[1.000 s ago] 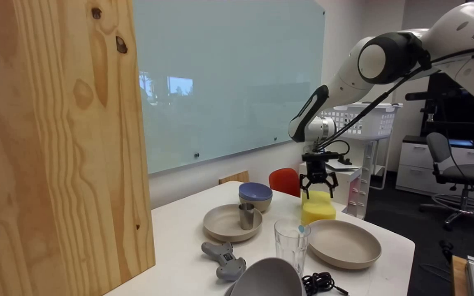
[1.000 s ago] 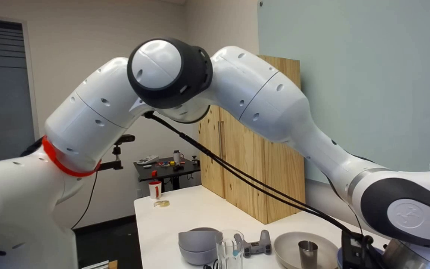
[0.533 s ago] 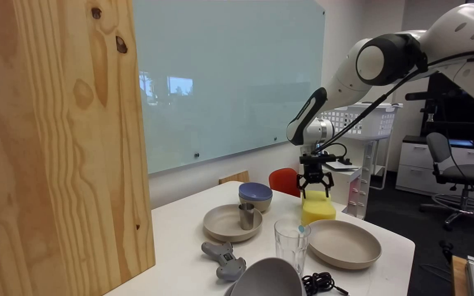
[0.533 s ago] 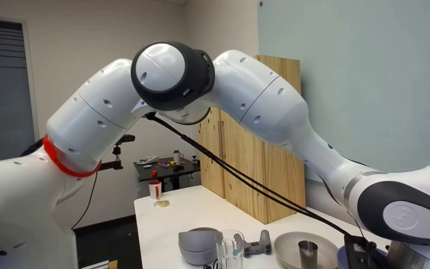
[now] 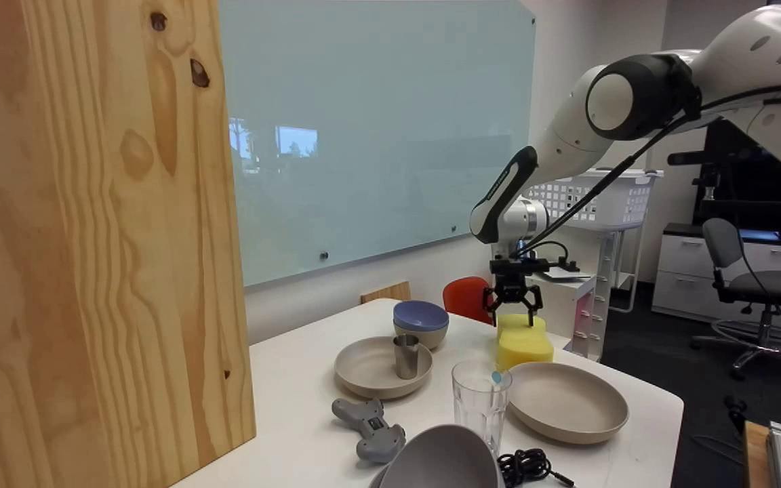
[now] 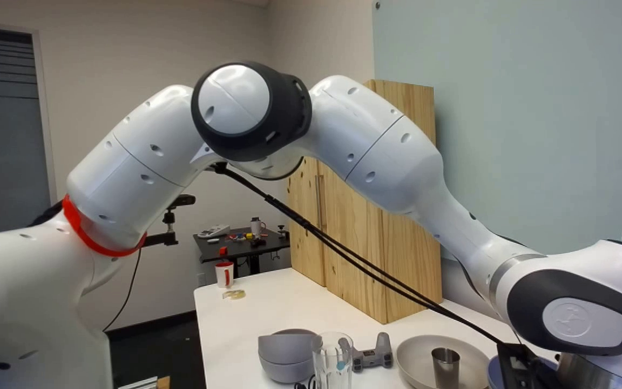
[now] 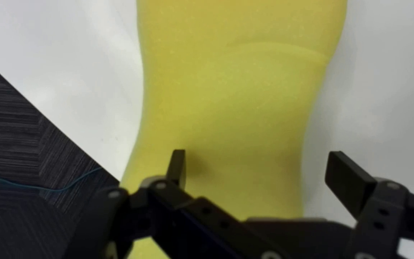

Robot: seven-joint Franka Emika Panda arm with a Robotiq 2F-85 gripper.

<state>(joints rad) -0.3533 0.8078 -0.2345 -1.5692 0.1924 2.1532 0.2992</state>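
So the gripper (image 5: 512,321) hangs low near the edge of the white table (image 5: 289,400), its jaws spread wide apart. Right under it lies a yellow sponge (image 7: 228,100), a longish, wavy-sided slab sitting flat by that same edge. In the wrist view one jaw is over the yellow and the other's out past its side, above white tabletop. Honestly can't tell if that first jaw touches the sponge or just hovers.

In an exterior view a beige plate (image 5: 567,403) lies just on the near side of it, close enough that I can't say whether they touch. A second plate (image 5: 356,369) has a metal cup (image 5: 407,359) standing upright in it, and right behind that there's a blue bowl (image 5: 421,315) sitting in a beige bowl (image 5: 434,339). Nearer that camera you get a tall clear glass (image 5: 475,407), a grey game controller (image 5: 380,437), a stack of grey bowls (image 5: 445,461) and a coiled black cable (image 5: 526,466). Also on the table: a wooden cabinet (image 6: 357,219) and, at a corner, a red-and-white mug (image 6: 223,274).
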